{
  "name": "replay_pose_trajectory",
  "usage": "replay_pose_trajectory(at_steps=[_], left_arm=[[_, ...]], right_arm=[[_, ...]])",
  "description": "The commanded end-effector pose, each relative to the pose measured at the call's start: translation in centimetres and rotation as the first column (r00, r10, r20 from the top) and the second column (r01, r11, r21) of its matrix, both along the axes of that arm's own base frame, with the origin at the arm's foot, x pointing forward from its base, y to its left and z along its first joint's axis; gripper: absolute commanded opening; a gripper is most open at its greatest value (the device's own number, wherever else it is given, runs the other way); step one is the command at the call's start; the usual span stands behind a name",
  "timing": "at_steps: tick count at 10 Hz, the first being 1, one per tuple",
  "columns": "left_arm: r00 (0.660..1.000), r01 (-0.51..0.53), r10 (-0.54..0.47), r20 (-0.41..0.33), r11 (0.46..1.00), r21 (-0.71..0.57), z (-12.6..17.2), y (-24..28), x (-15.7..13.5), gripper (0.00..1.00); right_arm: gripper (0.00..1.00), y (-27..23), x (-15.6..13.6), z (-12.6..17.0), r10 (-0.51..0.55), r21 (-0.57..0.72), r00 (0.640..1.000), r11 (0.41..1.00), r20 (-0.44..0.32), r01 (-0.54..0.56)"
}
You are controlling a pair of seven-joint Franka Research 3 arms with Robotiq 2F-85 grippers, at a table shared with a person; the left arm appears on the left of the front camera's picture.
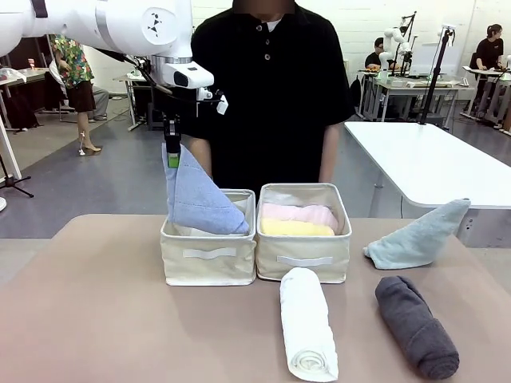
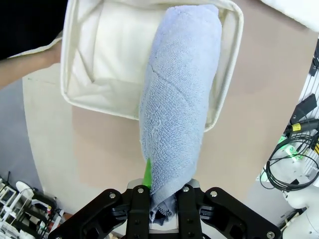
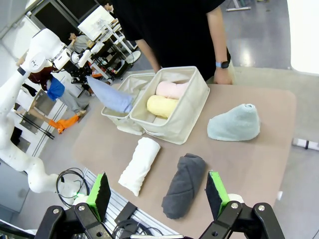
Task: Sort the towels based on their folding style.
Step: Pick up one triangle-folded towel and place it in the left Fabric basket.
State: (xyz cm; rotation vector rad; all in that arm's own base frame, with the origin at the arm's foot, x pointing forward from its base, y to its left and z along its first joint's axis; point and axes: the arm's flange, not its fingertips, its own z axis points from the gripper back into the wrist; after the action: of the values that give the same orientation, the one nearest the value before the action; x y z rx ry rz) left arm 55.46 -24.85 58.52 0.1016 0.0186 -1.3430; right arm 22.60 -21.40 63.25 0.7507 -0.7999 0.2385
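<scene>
Front cam sits low at the near edge of the table (image 1: pixel 96 319), facing across to the person (image 1: pixel 271 96) at the far side. Left wrist cam looks steeply down, v. close, along the lavender-blue towel (image 2: pixel 179 99) into the left basket (image 2: pixel 79 79). Right wrist cam hangs high over the near right, wide on the whole table, sharing that basket & towel w/ front cam.

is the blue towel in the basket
Partly: blue towel has its wide end inside the left basket, tip pinched in the left hand.
</scene>
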Motion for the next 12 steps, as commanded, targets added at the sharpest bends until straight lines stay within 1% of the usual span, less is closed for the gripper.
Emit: replay_pose_trajectory(at_steps=[1, 5, 9, 12], left_arm=[[1.0, -0.025, 0.025, -0.013, 1.0, -0.001, -0.8, 0.6, -0.5, 0.16], [0.996, -0.049, 0.048, -0.08, 0.999, -0.016, -3.9, 0.0, -0.2, 0.16], [0.987, -0.035, 0.03, -0.159, 0.999, -0.027, -7.2, -0.5, 0.0, 0.16], [0.981, 0.041, -0.049, -0.189, 0.998, -0.042, -9.6, -0.6, 0.2, 0.16]], right_arm=[[1.0, 0.1, 0.2, 0.2, 0.006, 0.03, 1.0, 1.0, 0.013, -0.007], [1.0, 0.1, 0.2, 0.2, 0.006, 0.03, 1.0, 1.0, 0.013, -0.007], [1.0, 0.1, 0.2, 0.2, 0.006, 0.03, 1.0, 1.0, 0.013, -0.007], [1.0, 0.1, 0.2, 0.2, 0.006, 0.03, 1.0, 1.0, 0.013, -0.007]])
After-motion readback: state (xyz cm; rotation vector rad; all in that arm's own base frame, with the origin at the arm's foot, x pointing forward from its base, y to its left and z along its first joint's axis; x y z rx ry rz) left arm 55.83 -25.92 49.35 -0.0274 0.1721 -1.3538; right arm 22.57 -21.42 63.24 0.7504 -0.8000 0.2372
